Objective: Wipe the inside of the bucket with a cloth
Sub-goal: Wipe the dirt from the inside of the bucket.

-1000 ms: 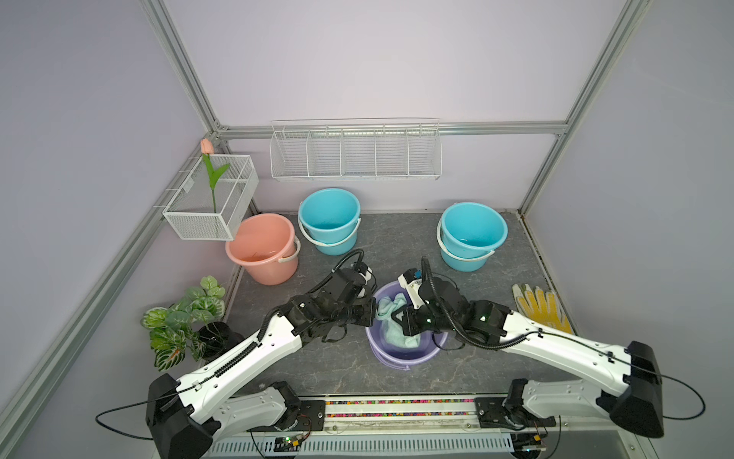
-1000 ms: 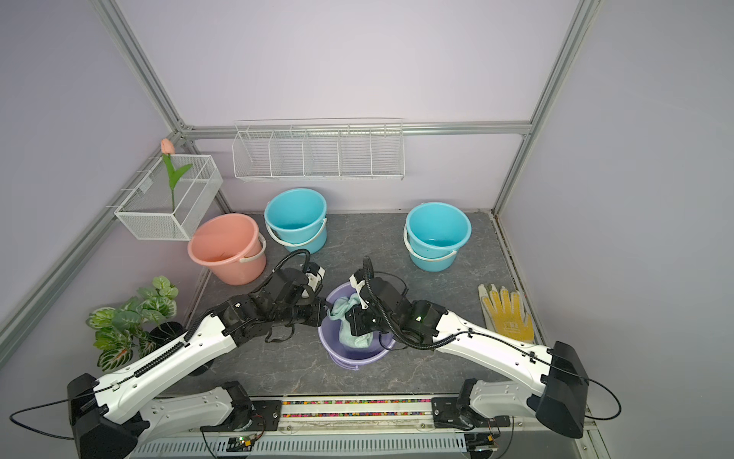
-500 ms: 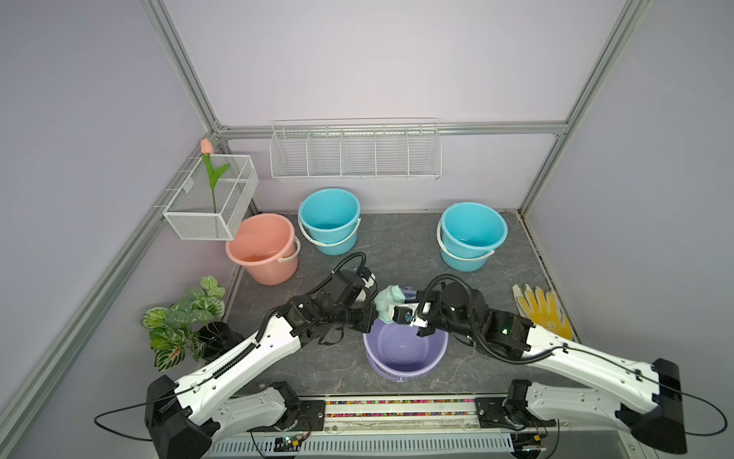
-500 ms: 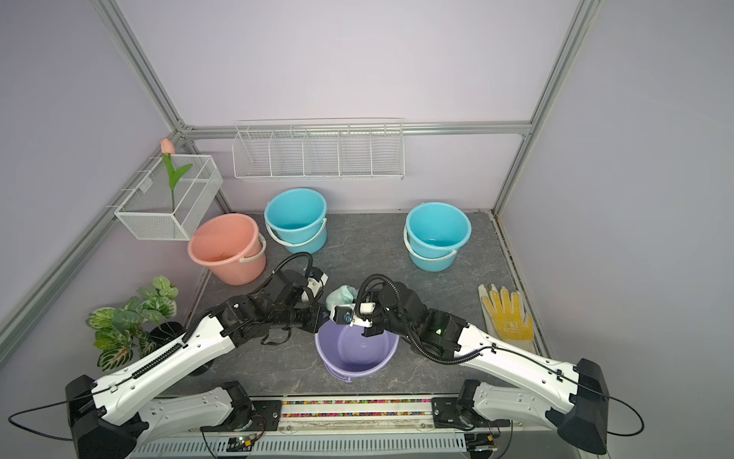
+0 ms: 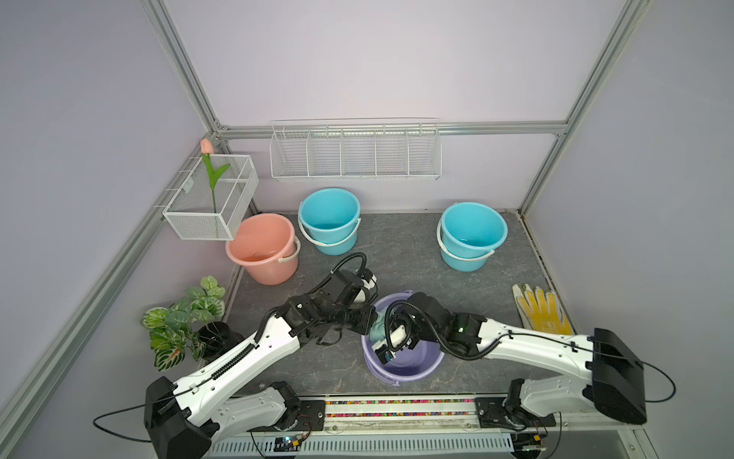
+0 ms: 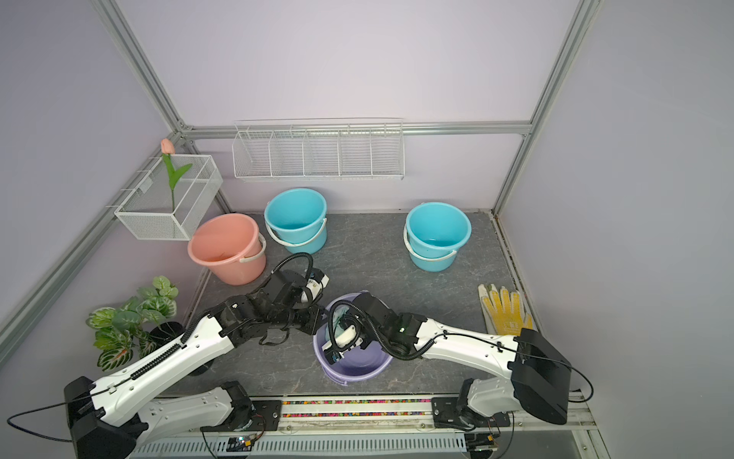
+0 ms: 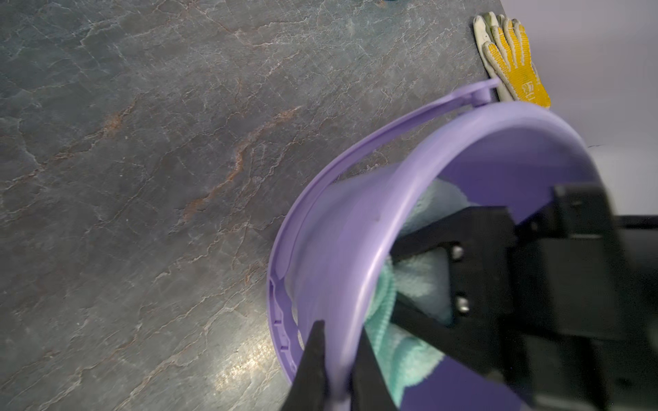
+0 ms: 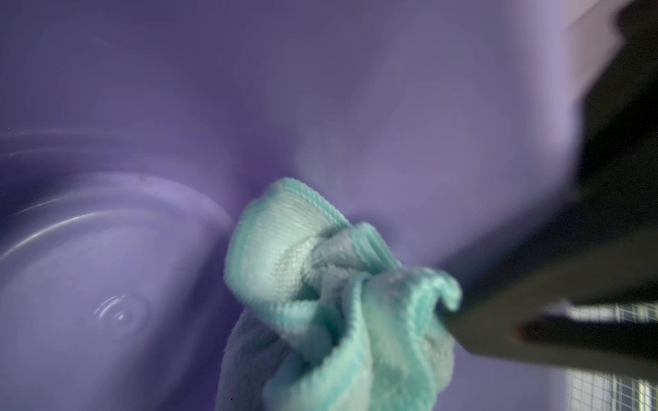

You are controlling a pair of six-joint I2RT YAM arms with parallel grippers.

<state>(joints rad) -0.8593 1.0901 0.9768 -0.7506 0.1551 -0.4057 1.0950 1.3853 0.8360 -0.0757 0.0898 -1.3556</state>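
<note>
The right gripper (image 8: 449,322), jaws clamped on the cloth (image 5: 377,326), has descended from above the far rim of the purple bucket (image 5: 417,371) back into its interior. The cloth now apparently presses the left inner wall; blur limits certainty. The right arm (image 5: 536,349) has shifted leftward.

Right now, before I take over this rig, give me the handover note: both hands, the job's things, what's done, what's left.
Left hand: shut on the rim of the purple bucket, steadying it.
Right hand: shut on the mint-green cloth, inside the bucket by its wall.
Done: bucket gripped, cloth inside.
Left: wipe round the wall and bottom; how much is wiped already cannot be told.
</note>
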